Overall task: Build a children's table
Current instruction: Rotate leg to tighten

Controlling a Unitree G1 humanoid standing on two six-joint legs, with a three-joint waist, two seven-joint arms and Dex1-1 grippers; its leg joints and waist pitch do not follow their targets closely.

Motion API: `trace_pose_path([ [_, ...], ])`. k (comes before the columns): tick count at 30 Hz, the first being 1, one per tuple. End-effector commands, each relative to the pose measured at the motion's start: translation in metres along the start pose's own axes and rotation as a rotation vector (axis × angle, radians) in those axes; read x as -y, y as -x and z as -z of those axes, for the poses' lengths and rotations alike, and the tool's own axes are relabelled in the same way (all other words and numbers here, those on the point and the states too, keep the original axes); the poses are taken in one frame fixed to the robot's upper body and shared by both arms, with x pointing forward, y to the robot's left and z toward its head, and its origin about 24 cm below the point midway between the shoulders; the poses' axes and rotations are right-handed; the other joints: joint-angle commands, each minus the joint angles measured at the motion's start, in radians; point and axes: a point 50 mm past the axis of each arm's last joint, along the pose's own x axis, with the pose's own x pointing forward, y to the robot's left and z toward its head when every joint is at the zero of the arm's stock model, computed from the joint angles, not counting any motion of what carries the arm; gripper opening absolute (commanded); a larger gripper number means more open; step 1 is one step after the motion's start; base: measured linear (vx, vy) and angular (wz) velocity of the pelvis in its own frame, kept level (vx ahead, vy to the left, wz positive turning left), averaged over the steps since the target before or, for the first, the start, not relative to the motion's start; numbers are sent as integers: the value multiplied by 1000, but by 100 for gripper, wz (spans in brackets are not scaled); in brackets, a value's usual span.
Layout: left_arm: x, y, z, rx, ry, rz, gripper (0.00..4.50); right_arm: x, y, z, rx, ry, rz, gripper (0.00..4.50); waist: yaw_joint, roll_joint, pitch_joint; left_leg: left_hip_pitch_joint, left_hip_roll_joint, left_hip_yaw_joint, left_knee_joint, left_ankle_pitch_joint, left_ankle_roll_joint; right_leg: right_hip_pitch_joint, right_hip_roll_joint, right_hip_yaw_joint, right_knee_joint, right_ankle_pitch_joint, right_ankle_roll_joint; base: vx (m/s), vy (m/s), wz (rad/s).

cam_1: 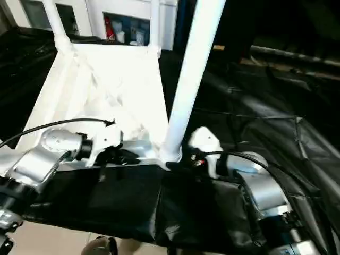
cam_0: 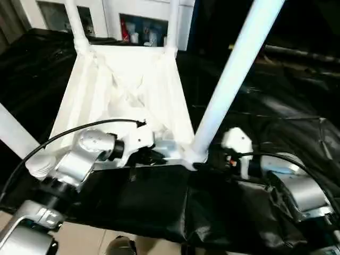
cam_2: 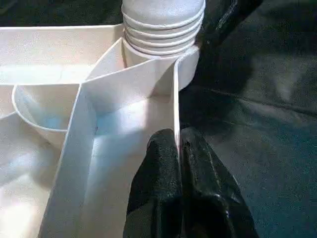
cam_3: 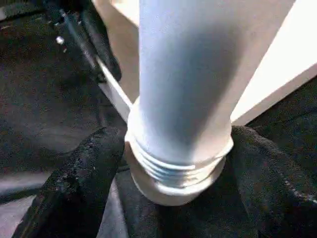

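At the centre of the head view, the upturned tabletop [cam_0: 125,101] lies on the black-draped work table [cam_0: 287,111], with the near right leg [cam_0: 234,74] standing in its corner socket [cam_3: 173,191]. The left gripper [cam_2: 179,191] pinches the tabletop's near rim; the right gripper [cam_3: 171,178] brackets the leg's threaded base, fingers spread around it. The leg-seating step looks under way; next comes a firm grip and twist. The sockets at upper left and upper centre already hold legs.
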Motion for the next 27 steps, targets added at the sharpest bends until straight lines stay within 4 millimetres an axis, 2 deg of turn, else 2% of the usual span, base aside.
trace_pose_path([
  [1,-6,4,-11,55,-31,-78,0,-5,-6,-6,29,-8,0,360,5,24,-78,9,39,-14,-87,-334,9,43,-60,58,-71,-349,-207,0,0,0],
  [2,-6,4,-10,64,-20,-92,0,-6,-7,-7,38,-14,1,360,7,26,-83,10,38,-14,-84,-331,10,45,-61,58,-67,-343,-212,68,-29,6],
  [4,-11,3,-9,49,-4,-118,0,-7,-11,-11,52,-9,-26,360,9,17,-92,7,37,-11,-78,-270,29,52,-61,58,-60,-317,-220,27,-16,2],
  [5,-12,3,-10,58,8,-115,0,-7,-13,-10,48,-2,-31,360,10,20,-92,8,37,-9,-77,-261,32,48,-61,59,-60,-311,-224,52,-33,6],
  [6,-15,5,-10,70,12,-111,0,-5,-15,-10,35,17,-26,360,8,13,-108,7,36,-4,-69,-202,42,56,-57,59,-51,-247,-240,52,-33,6],
  [8,-18,5,-10,51,1,-118,0,-3,-13,-11,41,12,-21,360,10,5,-113,1,32,-3,-66,-154,54,59,-56,59,-41,-207,-247,0,0,0],
  [9,-20,6,-9,36,-10,-125,0,-2,-13,-12,48,6,-14,360,13,2,-119,-4,32,-3,-61,-117,65,62,-56,60,-34,-166,-252,0,0,0],
  [10,-20,7,-8,23,-25,-124,0,-1,-13,-13,54,1,-8,360,16,6,-125,-4,32,-3,-57,-78,76,63,-57,61,-22,-113,-263,0,0,0],
  [12,-21,10,-7,9,-28,-125,0,-1,-12,-14,58,2,-3,360,19,13,-133,-4,33,-2,-53,-48,87,64,-55,58,-13,-55,-279,0,0,0],
  [14,-21,11,-8,22,-34,-119,0,-1,-13,-14,60,3,-6,360,20,14,-133,-7,32,-1,-51,-40,96,64,-53,58,-12,-26,-286,0,0,0],
  [16,-22,11,-8,30,-51,-126,0,-1,-13,-14,59,7,-2,360,23,23,-131,-7,33,-1,-52,-90,83,62,-54,57,-18,-80,-281,0,0,0],
  [18,-23,11,-8,35,-51,-129,0,0,-13,-15,65,11,4,360,24,22,-128,-4,33,-1,-53,-141,59,60,-54,57,-27,-154,-262,0,0,0],
  [20,-23,10,-7,40,-50,-113,0,1,-14,-17,77,16,13,360,26,16,-127,-2,34,-1,-54,-179,33,57,-55,57,-34,-236,-232,0,0,0],
  [21,-22,9,-7,45,-48,-106,0,2,-14,-17,85,13,16,360,27,17,-126,-2,32,-1,-53,-184,30,57,-56,57,-35,-253,-226,0,0,0],
  [23,-21,8,-6,38,-50,-96,0,2,-16,-16,81,16,13,360,28,-2,-132,-5,33,-2,-52,-176,26,60,-58,56,-35,-290,-203,0,0,0],
  [25,-17,9,-5,41,-36,-76,0,1,-17,-16,72,27,-1,360,28,-4,-129,-6,34,-1,-53,-162,24,55,-57,56,-34,-297,-187,0,0,0],
  [27,-15,9,-3,41,-30,-51,0,1,-19,-17,74,24,-12,360,27,-1,-128,-6,35,-2,-54,-160,26,52,-55,56,-34,-287,-185,0,0,0],
])
